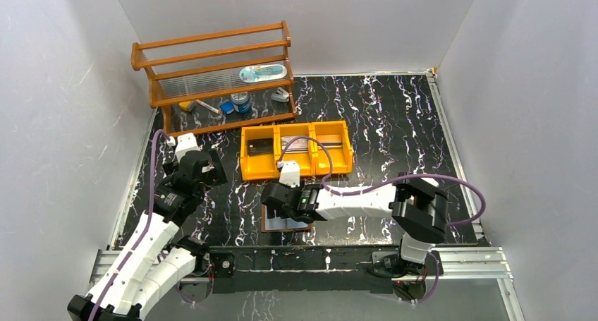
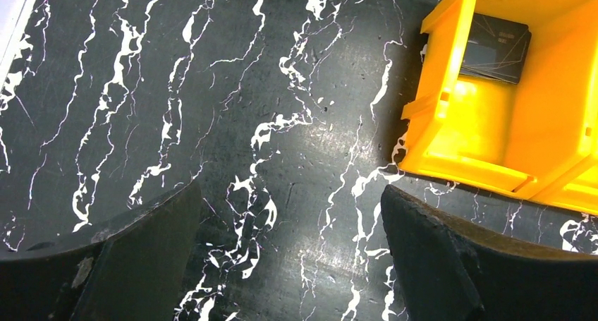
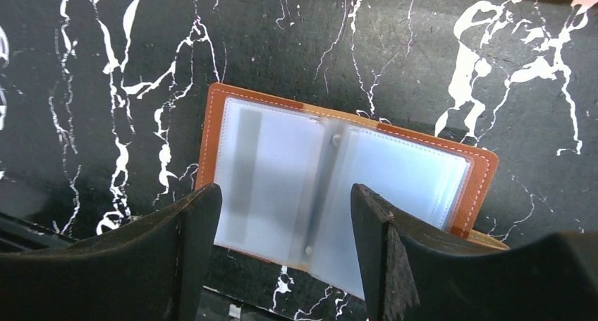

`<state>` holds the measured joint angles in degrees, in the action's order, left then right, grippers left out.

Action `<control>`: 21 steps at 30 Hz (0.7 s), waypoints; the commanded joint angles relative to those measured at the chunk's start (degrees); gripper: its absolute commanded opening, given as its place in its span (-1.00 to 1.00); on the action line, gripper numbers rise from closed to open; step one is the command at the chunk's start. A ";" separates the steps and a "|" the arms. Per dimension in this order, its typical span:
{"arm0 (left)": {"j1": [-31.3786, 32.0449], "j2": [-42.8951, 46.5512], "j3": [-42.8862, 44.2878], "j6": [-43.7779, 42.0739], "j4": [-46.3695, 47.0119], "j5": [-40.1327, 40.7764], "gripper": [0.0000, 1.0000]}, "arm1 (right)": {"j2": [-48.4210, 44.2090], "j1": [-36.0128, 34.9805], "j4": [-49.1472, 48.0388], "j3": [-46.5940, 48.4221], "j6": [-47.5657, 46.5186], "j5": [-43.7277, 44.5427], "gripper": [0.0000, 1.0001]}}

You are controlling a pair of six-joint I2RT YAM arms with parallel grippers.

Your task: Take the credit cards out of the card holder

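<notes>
The small brown leather card holder is seen lying opened flat on the black, white-veined marble-pattern tabletop, near its front edge, with the pale glossy sleeves turned upward. A grey band, apparently on a card, is dimly seen through the left sleeve. The right gripper is held directly over the holder, fingers spread and nothing gripped. The left gripper is likewise released, above bare tabletop just beside the orange three-compartment plastic tray, in whose left compartment a dark flat rectangular card is laid.
</notes>
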<state>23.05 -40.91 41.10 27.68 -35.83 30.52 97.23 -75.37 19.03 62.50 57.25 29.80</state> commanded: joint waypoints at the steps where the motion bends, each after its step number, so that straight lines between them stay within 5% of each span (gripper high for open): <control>1: -0.20 -0.31 2.06 0.62 -0.92 2.33 0.97 | 2.12 -1.08 2.78 5.34 0.99 3.15 0.50; 21: -0.20 0.21 1.96 0.62 -0.93 2.44 0.97 | 10.22 -1.50 6.55 11.85 -0.65 3.05 0.49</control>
<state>23.05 -41.30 41.10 28.12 -36.14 31.09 106.61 -76.58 24.03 71.02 56.80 31.35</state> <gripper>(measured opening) 0.983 0.749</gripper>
